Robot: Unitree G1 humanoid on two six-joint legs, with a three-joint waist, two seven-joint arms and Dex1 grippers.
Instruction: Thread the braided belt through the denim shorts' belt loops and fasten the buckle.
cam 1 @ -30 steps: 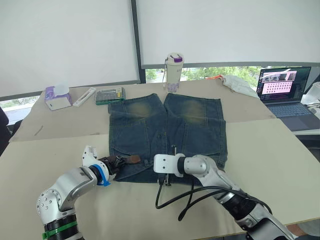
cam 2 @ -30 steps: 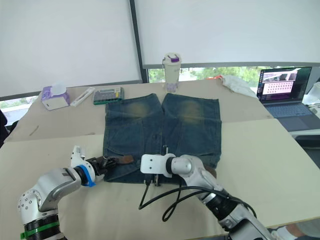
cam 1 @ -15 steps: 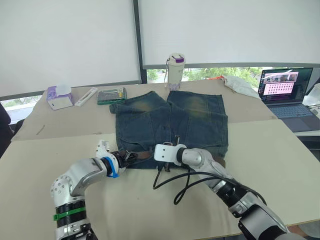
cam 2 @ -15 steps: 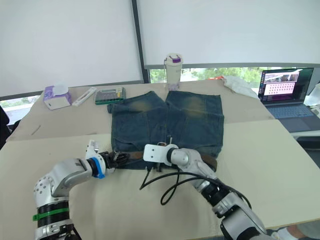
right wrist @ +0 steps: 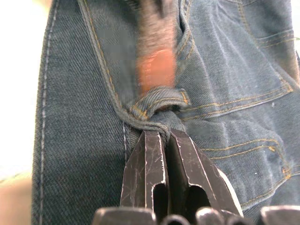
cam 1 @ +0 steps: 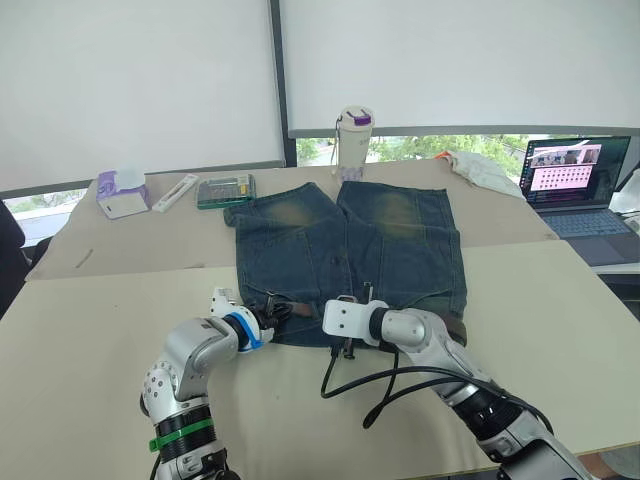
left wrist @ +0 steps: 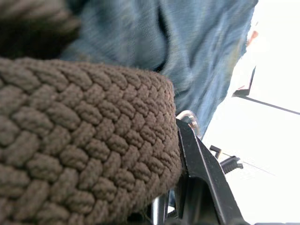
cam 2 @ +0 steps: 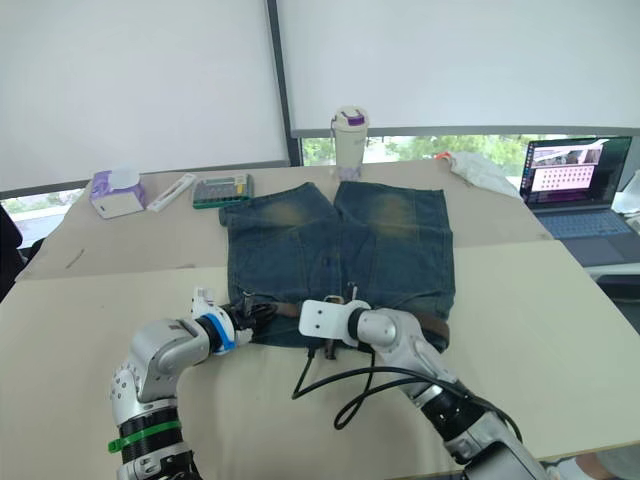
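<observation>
Blue denim shorts lie flat at centre of the beige surface, waistband nearest the robot. Left gripper, at the waistband's 9 o'clock end, fingers clamped on the dark-brown braided belt. Right gripper at mid-waistband, fingers together, pinching a blue denim belt loop; the belt's reddish tip sits just beyond it.

Bright daylight, wrist cams blurry, overexposed
</observation>
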